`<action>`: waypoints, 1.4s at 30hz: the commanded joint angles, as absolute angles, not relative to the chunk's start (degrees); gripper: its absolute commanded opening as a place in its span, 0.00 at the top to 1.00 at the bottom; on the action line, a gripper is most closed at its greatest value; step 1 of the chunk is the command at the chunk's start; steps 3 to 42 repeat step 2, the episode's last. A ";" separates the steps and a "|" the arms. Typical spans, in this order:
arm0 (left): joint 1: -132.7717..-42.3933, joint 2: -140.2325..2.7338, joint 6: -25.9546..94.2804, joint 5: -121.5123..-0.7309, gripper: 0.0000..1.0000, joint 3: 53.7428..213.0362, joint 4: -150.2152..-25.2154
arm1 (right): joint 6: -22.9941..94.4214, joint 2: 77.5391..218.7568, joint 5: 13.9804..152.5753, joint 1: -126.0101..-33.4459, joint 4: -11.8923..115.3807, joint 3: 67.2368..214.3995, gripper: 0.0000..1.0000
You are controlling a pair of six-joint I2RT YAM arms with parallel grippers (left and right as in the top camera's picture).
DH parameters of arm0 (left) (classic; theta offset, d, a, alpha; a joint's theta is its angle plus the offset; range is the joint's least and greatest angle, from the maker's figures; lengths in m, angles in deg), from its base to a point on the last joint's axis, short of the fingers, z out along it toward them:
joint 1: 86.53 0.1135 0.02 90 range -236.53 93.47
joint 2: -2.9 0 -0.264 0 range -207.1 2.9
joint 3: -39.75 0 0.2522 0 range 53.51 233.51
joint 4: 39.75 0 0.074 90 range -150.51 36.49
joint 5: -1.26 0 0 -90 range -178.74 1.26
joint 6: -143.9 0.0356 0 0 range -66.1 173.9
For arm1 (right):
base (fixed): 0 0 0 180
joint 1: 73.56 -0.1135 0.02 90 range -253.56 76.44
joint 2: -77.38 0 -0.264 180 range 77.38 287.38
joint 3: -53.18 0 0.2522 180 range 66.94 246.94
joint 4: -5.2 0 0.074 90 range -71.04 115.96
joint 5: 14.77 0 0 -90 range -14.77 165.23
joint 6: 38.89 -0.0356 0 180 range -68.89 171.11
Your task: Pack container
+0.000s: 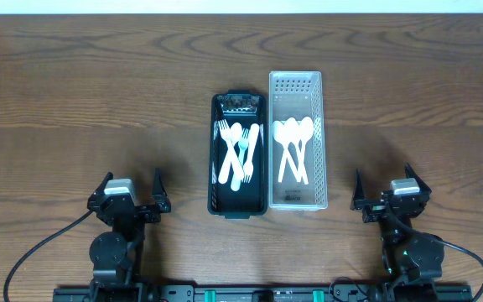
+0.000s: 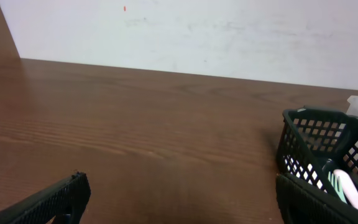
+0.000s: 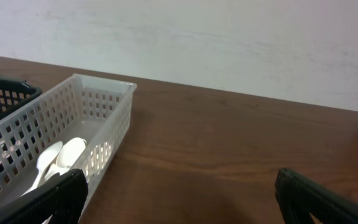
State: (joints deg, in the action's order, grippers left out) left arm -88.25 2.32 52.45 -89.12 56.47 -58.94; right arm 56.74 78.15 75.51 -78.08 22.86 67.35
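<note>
A black slotted basket (image 1: pixel 216 151) stands at the table's middle and holds several white plastic forks and spoons (image 1: pixel 236 153). A white slotted basket (image 1: pixel 319 159) stands right beside it and holds several white plastic spoons (image 1: pixel 293 144). My left gripper (image 1: pixel 133 197) is open and empty near the front left, well away from the baskets. My right gripper (image 1: pixel 386 195) is open and empty near the front right. The black basket (image 2: pixel 321 144) shows in the left wrist view, the white basket (image 3: pixel 73 124) in the right wrist view.
The brown wooden table (image 1: pixel 99 92) carries nothing else. A white wall (image 2: pixel 197 31) lies behind its far edge. Black cables (image 1: pixel 40 252) run from both arm bases at the front edge.
</note>
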 commanded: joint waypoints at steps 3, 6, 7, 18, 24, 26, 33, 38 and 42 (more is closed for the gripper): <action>-88.56 2.67 52.36 -89.16 0.02 55.01 -60.25 | 56.32 77.80 75.88 -78.51 23.10 67.26 0.01; -88.56 2.67 52.36 -89.16 0.02 55.01 -60.25 | 56.32 77.80 75.88 -78.51 23.10 67.26 0.01; -88.56 2.67 52.36 -89.16 0.02 55.01 -60.25 | 56.32 77.80 75.88 -78.51 23.10 67.26 0.01; -88.56 2.67 52.36 -89.16 0.02 55.01 -60.25 | 56.32 77.80 75.88 -78.51 23.10 67.26 0.01; -88.56 2.67 52.36 -89.16 0.02 55.01 -60.25 | 56.32 77.80 75.88 -78.51 23.10 67.26 0.01; -88.56 2.67 52.36 -89.16 0.02 55.01 -60.25 | 56.32 77.80 75.88 -78.51 23.10 67.26 0.01; -88.56 2.67 52.36 -89.16 0.02 55.01 -60.25 | 56.32 77.80 75.88 -78.51 23.10 67.26 0.01; -88.56 2.67 52.36 -89.16 0.02 55.01 -60.25 | 56.32 77.80 75.88 -78.51 23.10 67.26 0.01; -88.56 2.67 52.36 -89.16 0.02 55.01 -60.25 | 56.32 77.80 75.88 -78.51 23.10 67.26 0.01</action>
